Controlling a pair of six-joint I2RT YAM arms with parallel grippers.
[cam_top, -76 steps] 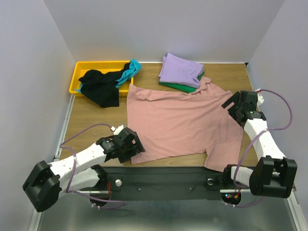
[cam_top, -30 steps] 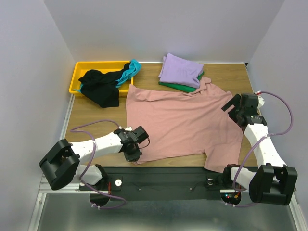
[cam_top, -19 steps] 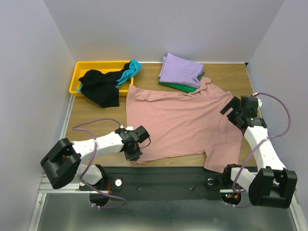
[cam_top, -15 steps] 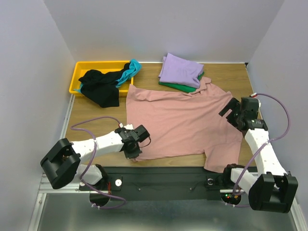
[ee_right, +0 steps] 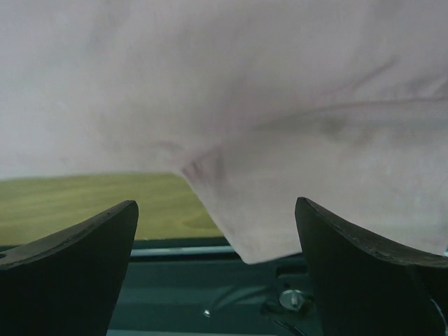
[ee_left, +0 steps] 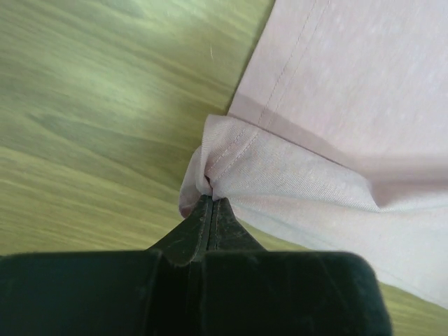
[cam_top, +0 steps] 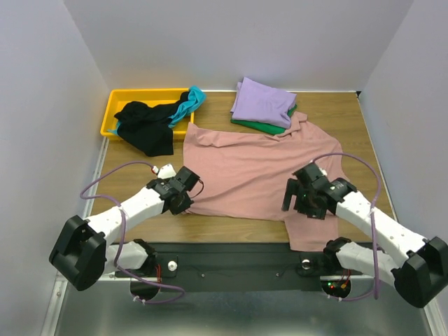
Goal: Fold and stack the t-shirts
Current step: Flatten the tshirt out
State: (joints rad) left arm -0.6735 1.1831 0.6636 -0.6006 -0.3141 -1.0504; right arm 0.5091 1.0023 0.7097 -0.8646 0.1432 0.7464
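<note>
At the far left corner of the wooden tabletop (cam_top: pixel 336 112) sits a yellow plastic bin (cam_top: pixel 110 105), with a crumpled black tee (cam_top: pixel 143 129) spilling over its near wall onto the wood and a teal tee (cam_top: pixel 190 100) bunched at its right end. Nearer the front, the left arm (cam_top: pixel 129 210) reaches in from the left edge. The left fingers (ee_left: pixel 196 238) are pressed together and clamped on the near-left hem corner of the dusty-pink t-shirt (cam_top: pixel 245 175), pinching the stitched edge into a small gathered fold just above the wood. The rest of that shirt lies spread flat across the middle of the tabletop, plain side up, its collar end at the far right touching a folded stack. In the stack a lavender tee (cam_top: pixel 264 101) rests on top of a green tee (cam_top: pixel 255 126). To the right, the right arm (cam_top: pixel 371 220) bends in over the shirt's near-right part. The right fingers (ee_right: pixel 77 266) stand wide apart with nothing between them, poised over pink cloth whose near corner hangs past the tabletop's front edge. Whether they touch the cloth cannot be told.
</note>
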